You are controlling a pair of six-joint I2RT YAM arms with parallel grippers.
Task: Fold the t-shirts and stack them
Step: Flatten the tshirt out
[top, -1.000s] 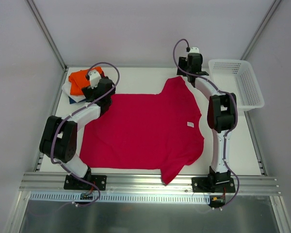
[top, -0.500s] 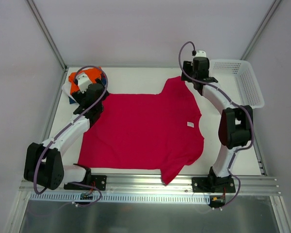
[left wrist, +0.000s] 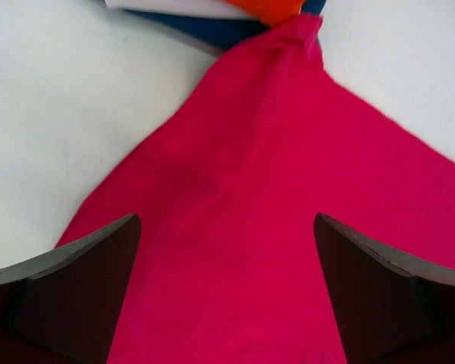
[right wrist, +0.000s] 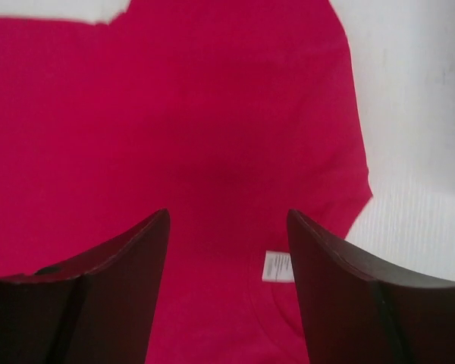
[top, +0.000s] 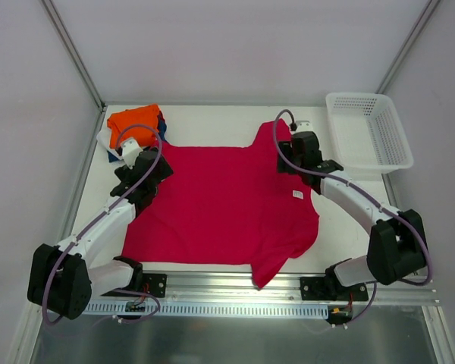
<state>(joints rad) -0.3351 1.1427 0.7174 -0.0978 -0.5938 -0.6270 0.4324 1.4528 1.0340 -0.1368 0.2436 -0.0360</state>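
A crimson-red t-shirt (top: 227, 205) lies spread flat across the table, its small white neck label (top: 297, 195) near the right side. A folded pile sits at the back left: an orange tee (top: 133, 123) on top, navy-blue (left wrist: 212, 30) and white layers under it. My left gripper (top: 145, 176) hovers open over the shirt's back left corner (left wrist: 227, 227), nothing between its fingers. My right gripper (top: 307, 163) hovers open over the shirt's back right part (right wrist: 227, 152), close to the label (right wrist: 277, 266), holding nothing.
A white plastic mesh basket (top: 368, 129) stands at the back right, beside the right arm. Metal frame posts rise at both back corners. Bare white table (top: 364, 235) shows right of the shirt.
Both arms have swung in from the back toward the shirt: the left gripper off the folded pile onto the shirt's corner, the right one from the far edge to the neck area.
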